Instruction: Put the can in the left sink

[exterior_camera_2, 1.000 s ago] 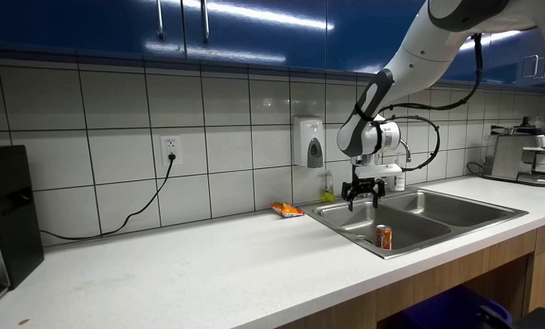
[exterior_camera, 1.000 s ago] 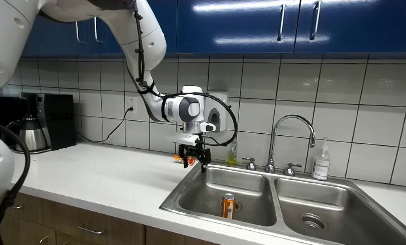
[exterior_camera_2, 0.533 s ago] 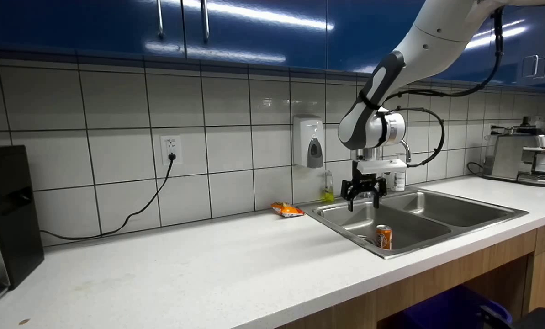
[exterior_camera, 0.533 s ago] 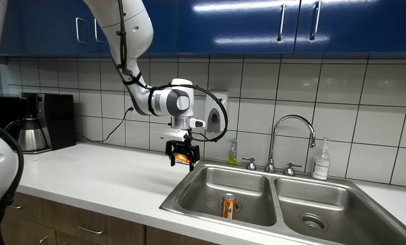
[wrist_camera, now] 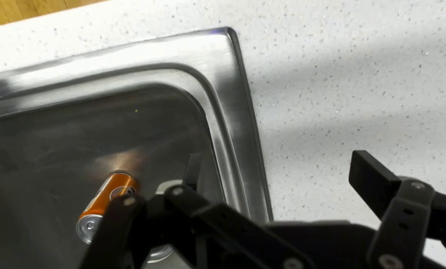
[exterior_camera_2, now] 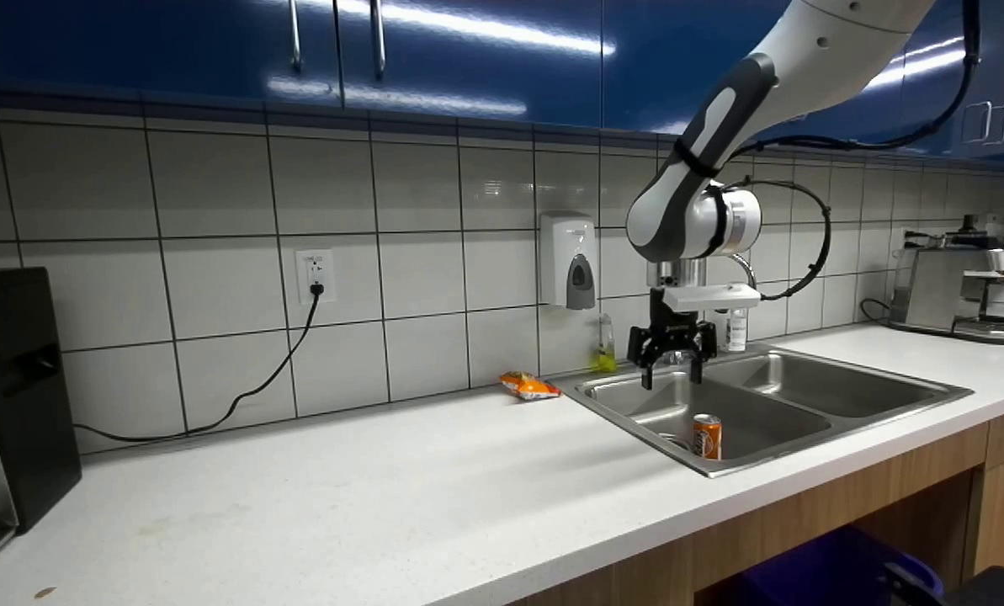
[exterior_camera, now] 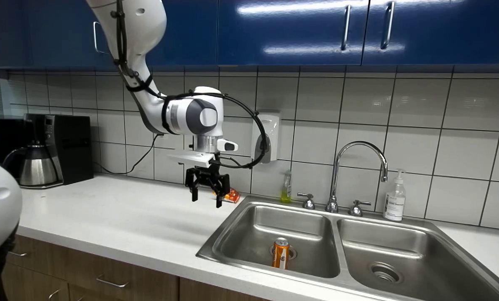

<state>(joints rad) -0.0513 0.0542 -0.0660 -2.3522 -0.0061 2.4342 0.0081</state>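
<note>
The can (exterior_camera: 280,254) is orange with a silvery top. It stands upright in the left sink (exterior_camera: 314,257), beside the drain; it also shows in an exterior view (exterior_camera_2: 707,439). In the wrist view the can (wrist_camera: 108,192) lies left of my fingers, partly covered by the gripper's linkage, inside the steel basin (wrist_camera: 151,138). My gripper (exterior_camera: 207,200) is open and empty, above the counter beside the basin's left edge; it also shows in an exterior view (exterior_camera_2: 671,379). In the wrist view the open fingers (wrist_camera: 275,164) are wide apart, with nothing between them.
The right basin (exterior_camera: 358,246), faucet (exterior_camera: 336,175) and pump bottle (exterior_camera: 395,202) are on the right. A green soap bottle (exterior_camera: 286,190) and an orange packet (exterior_camera_2: 528,386) stand near the wall. A black coffee machine (exterior_camera: 71,146) is at the counter's far left.
In an exterior view, my open gripper has moved left, away from above the sink's edge to over the counter, with slight lifting. The can has stayed still in the left basin.
</note>
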